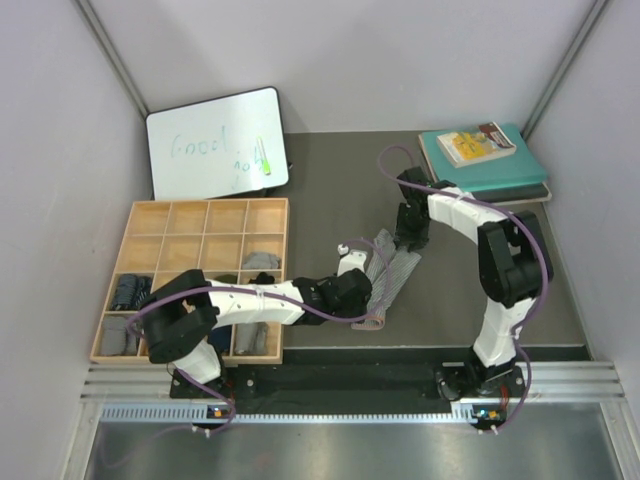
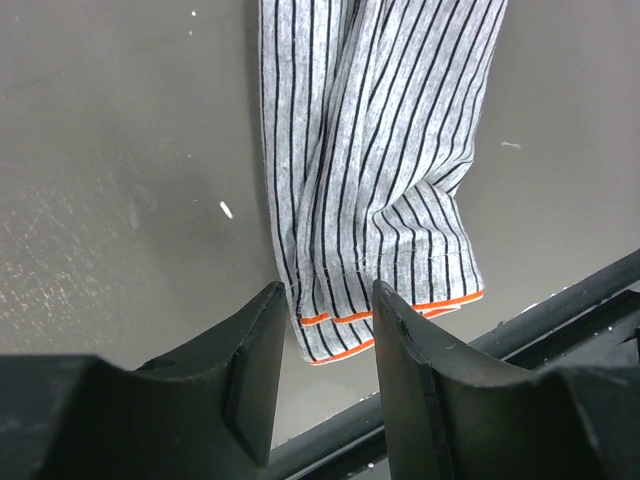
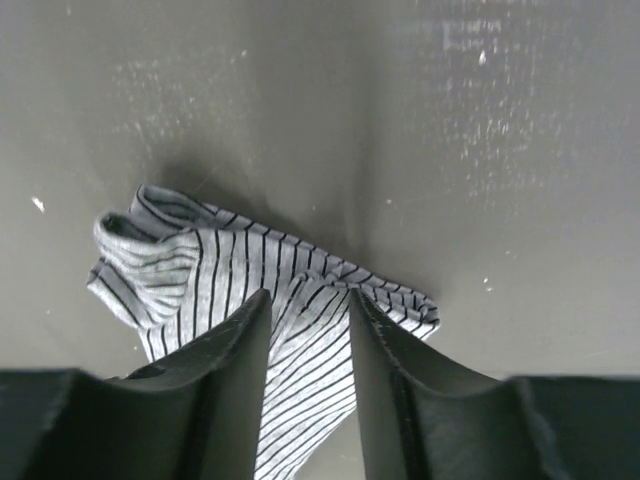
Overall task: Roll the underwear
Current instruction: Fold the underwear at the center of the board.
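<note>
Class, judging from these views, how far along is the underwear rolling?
Done: a few bundled garments sit in the wooden tray. In hand: the striped underwear lies stretched out and unrolled. The left gripper is at its orange-trimmed end and the right gripper at the far end, both with jaws apart around the cloth. Left: the rolling itself.

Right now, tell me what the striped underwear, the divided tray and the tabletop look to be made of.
Striped underwear: soft knit cloth, probably cotton jersey; it creases and drapes, matte, orange-stitched hem.
Divided tray: pale, probably bare wood; thin slats, matte tan colour.
Tabletop: dark grey hard sheet, maybe laminate or rubber mat; dull sheen, fine scuffs.
</note>
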Motion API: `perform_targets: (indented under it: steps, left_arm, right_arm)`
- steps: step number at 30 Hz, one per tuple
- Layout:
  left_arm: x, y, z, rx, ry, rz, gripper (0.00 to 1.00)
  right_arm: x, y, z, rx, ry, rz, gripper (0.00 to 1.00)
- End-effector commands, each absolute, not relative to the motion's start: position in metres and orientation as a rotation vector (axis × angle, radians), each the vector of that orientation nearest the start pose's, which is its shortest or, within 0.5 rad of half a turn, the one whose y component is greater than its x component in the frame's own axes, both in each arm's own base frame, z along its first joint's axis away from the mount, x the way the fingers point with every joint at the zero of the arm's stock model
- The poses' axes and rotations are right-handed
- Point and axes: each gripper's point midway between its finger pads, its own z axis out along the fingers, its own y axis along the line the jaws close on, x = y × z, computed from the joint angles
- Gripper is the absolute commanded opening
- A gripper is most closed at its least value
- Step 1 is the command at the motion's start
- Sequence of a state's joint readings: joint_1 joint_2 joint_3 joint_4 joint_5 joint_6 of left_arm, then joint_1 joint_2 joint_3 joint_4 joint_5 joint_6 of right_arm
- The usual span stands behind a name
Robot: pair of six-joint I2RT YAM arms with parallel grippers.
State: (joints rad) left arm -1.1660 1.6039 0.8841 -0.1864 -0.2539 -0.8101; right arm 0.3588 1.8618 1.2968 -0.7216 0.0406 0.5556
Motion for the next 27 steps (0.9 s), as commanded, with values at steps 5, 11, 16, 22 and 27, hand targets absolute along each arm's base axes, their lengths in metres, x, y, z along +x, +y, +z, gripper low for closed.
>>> perform_targets:
  steps: [5, 11, 16, 22, 27]
  left_arm:
    - [0.164, -0.348, 0.045, 0.330, 2.487, -0.555, 0.45]
    - [0.163, -0.349, 0.040, 0.335, 2.501, -0.559, 0.44]
    - [0.163, -0.350, 0.039, 0.336, 2.501, -0.562, 0.36]
    - [0.162, -0.353, 0.034, 0.352, 2.515, -0.550, 0.35]
    - [0.162, -0.348, 0.027, 0.337, 2.539, -0.509, 0.37]
  right_arm:
    - [0.357, 0.137, 0.033, 0.254, 2.855, 0.048, 0.29]
    - [0.353, 0.132, 0.027, 0.234, 2.876, 0.011, 0.14]
    - [0.353, 0.133, 0.030, 0.233, 2.869, 0.020, 0.02]
    - [0.354, 0.133, 0.035, 0.229, 2.854, 0.025, 0.00]
    - [0.354, 0.135, 0.047, 0.232, 2.824, 0.057, 0.00]
